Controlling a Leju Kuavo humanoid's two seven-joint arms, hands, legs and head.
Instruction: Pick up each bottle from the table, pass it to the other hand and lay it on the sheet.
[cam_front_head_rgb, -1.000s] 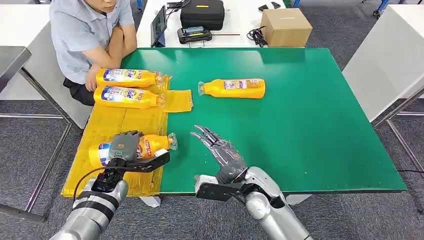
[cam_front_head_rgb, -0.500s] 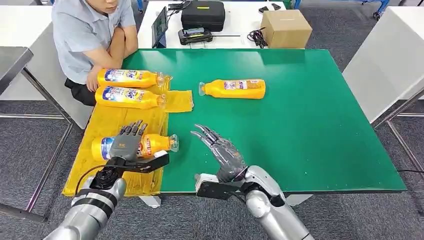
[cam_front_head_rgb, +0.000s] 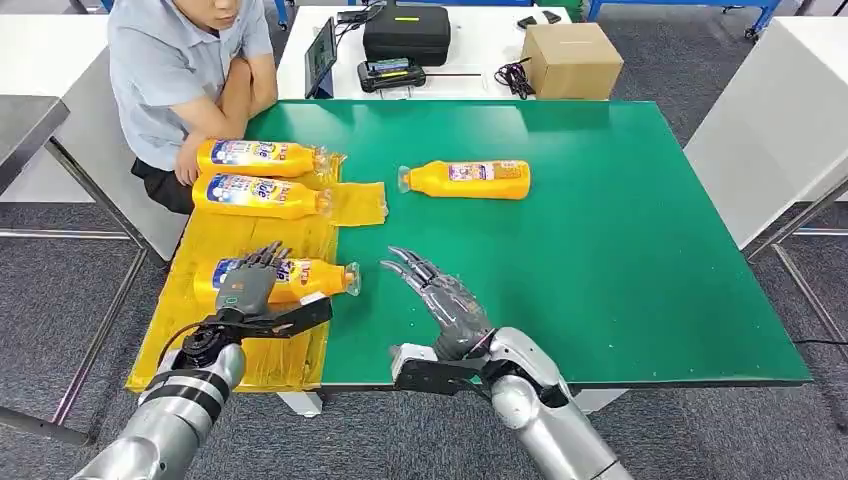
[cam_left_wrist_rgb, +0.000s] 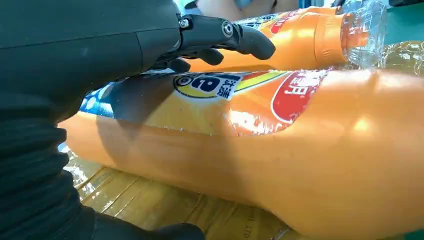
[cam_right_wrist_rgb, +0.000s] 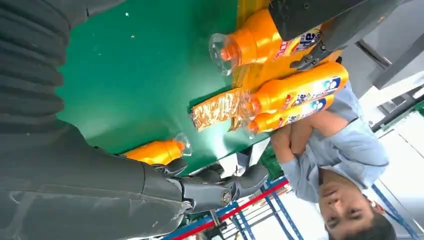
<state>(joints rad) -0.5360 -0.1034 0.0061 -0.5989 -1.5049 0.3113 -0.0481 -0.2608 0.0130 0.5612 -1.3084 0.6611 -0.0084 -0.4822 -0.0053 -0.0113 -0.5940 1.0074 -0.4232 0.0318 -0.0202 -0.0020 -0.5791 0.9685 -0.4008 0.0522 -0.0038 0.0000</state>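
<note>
An orange bottle (cam_front_head_rgb: 305, 279) (cam_left_wrist_rgb: 310, 150) (cam_right_wrist_rgb: 252, 42) lies on its side at the near part of the yellow sheet (cam_front_head_rgb: 235, 235). My left hand (cam_front_head_rgb: 247, 287) (cam_left_wrist_rgb: 100, 55) hovers at its blue-labelled end with fingers (cam_left_wrist_rgb: 250, 42) spread above it, gripping nothing. Two more orange bottles (cam_front_head_rgb: 262, 157) (cam_front_head_rgb: 258, 196) lie side by side at the sheet's far end. Another bottle (cam_front_head_rgb: 468, 178) (cam_right_wrist_rgb: 156, 150) lies on the green table (cam_front_head_rgb: 620, 250). My right hand (cam_front_head_rgb: 445, 302) (cam_right_wrist_rgb: 125, 190) is open above the table's near edge, fingers apart.
A person sits at the far left corner, one hand (cam_front_head_rgb: 186, 165) beside the farthest bottle. Behind the table stand a cardboard box (cam_front_head_rgb: 572, 55), a black case (cam_front_head_rgb: 405, 28) and a tablet (cam_front_head_rgb: 319, 52). Grey tables flank both sides.
My left hand has let go of the near bottle and opened its fingers; the bottle now lies on the sheet. The right hand has hardly moved.
</note>
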